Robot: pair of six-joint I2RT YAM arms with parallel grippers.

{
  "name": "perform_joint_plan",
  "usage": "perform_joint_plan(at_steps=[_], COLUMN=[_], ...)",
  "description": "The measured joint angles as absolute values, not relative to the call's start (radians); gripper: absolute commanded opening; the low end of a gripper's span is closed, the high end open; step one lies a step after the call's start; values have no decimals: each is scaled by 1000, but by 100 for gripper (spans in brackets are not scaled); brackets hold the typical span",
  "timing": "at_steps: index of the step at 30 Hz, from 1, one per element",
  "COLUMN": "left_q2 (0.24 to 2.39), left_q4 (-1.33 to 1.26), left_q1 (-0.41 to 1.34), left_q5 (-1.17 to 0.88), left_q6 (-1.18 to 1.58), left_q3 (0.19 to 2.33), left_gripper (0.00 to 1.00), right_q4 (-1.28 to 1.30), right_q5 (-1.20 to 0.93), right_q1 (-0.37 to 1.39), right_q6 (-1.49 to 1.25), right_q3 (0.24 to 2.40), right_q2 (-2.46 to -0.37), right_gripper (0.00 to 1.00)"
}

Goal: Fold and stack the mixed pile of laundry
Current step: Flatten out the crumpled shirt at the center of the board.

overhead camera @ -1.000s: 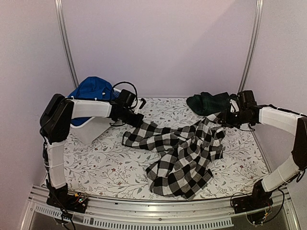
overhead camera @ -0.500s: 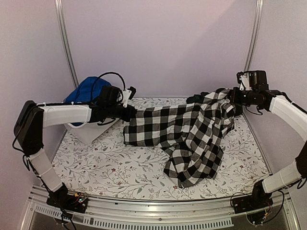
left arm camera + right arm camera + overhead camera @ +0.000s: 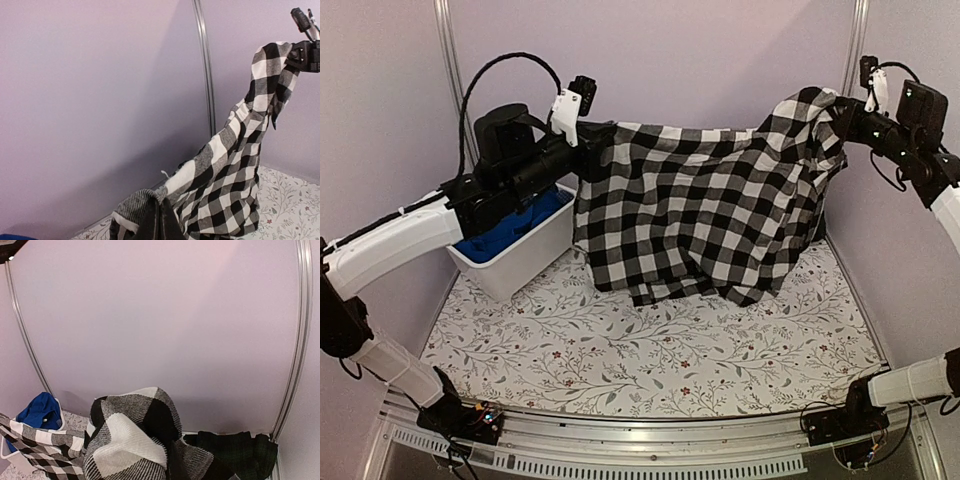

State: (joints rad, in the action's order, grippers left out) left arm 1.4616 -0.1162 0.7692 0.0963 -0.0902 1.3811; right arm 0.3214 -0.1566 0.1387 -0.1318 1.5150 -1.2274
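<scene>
Clamps one upper corner of the black-and-white checked shirt (image 3: 700,210) in the left gripper (image 3: 590,140), pinched fully together on the cloth, high above the white plastic tub (image 3: 520,268). Clamps the opposite upper corner in the right gripper (image 3: 840,108), likewise clenched on cloth, raised close to the right frame post (image 3: 855,40).

Holds the shirt spread between both grippers as a hanging sheet, with the top edge sagging slightly in the middle and the right side bunched in folds below the right gripper. Leaves the lower hem hanging low over the far part of the floral table cover (image 3: 620,350); cannot confirm whether hem and cover touch.

Shows, in the left wrist view, a gathered fold of checked cloth caught at the closed fingertips (image 3: 151,225), rising from there to the other gripper at upper right. Shows, in the right wrist view, checked cloth draped over the fingers and hiding them.

Places the remaining laundry as follows:
- bright blue garment (image 3: 505,235): inside the tub, at the far left of the table.
- dark green-navy tartan garment (image 3: 235,452): crumpled on the table against the back wall, at the far right corner, hidden behind the shirt in the top view.
</scene>
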Motion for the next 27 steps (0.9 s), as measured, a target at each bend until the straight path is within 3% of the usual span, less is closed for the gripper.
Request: perform_joint_plan(at_steps=[15,23,27], left_q2=[1301,1301,1313], left_q4=[-273,-392,-393], left_q1=[1215,1200,1036], left_q5=[345,452,455], left_q6=[-488,-549,-453], left_q3=[1432,1416,1391], left_gripper=[0,0,0], right_q4=[338,284,212], right_q5=[-292,-185,-173], right_q1=[151,152,153], right_q6=[-60,-29,-28], right_q3=[1808,1801,1726], right_q2=[-970,-1042,-1162], right_gripper=[0,0,0])
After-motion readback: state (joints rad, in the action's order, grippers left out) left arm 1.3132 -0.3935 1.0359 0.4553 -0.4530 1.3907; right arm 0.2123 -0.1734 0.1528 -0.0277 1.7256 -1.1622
